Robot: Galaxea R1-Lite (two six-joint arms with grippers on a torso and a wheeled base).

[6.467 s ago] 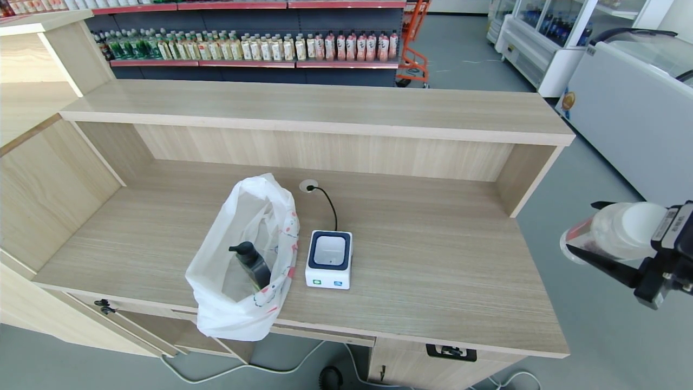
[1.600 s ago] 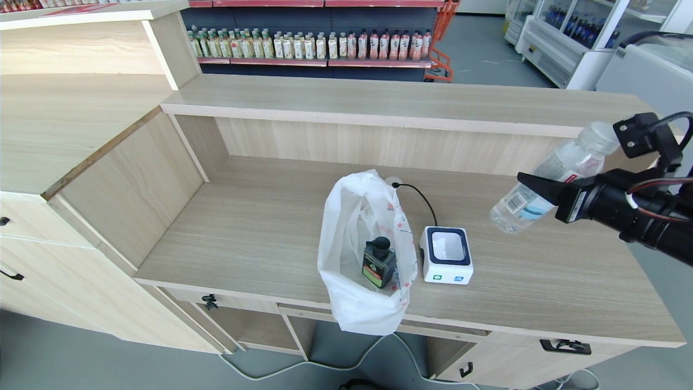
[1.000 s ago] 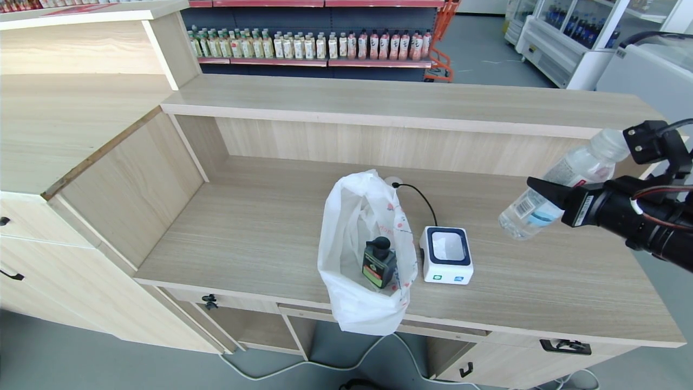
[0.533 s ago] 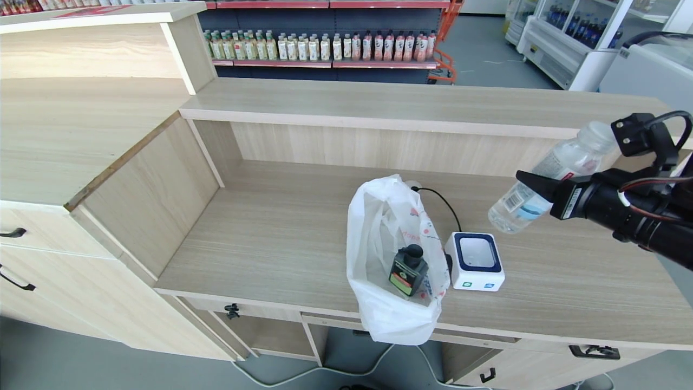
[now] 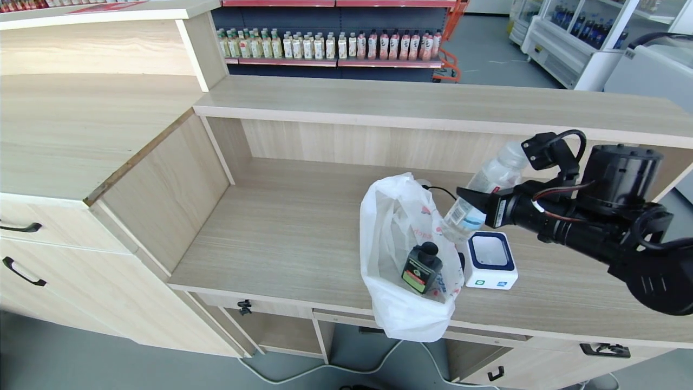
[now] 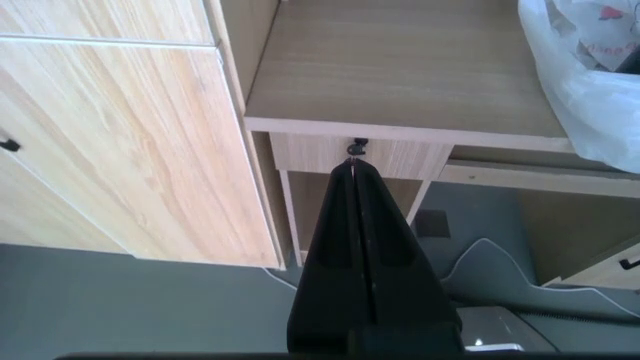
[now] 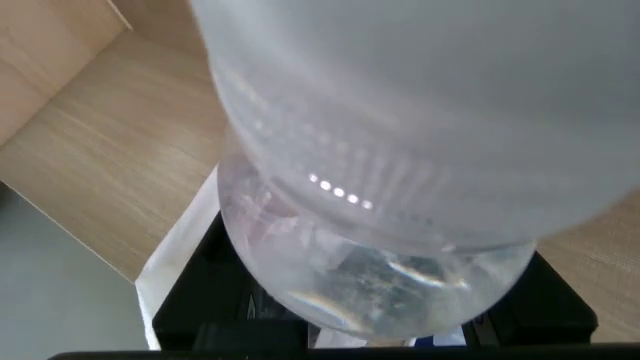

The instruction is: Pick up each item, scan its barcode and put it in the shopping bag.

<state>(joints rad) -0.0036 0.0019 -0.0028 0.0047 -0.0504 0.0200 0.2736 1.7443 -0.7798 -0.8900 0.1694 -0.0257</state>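
Note:
My right gripper is shut on a clear water bottle, tilted with its base down. The bottle hangs above the counter between the white shopping bag and the white barcode scanner, just over the scanner's far left corner. Its barcode label faces forward and down. In the right wrist view the bottle looms close, with the bag's edge below it. A dark pump bottle stands inside the bag. My left gripper is shut, in front of the counter's front edge.
The wooden counter has a raised back ledge and a taller cabinet on the left. The scanner's black cable runs to a hole behind the bag. Drawers sit under the counter's edge.
My right arm has carried the bottle leftward and lower, from the counter's right end to just above the scanner and bag. The head camera has also shifted.

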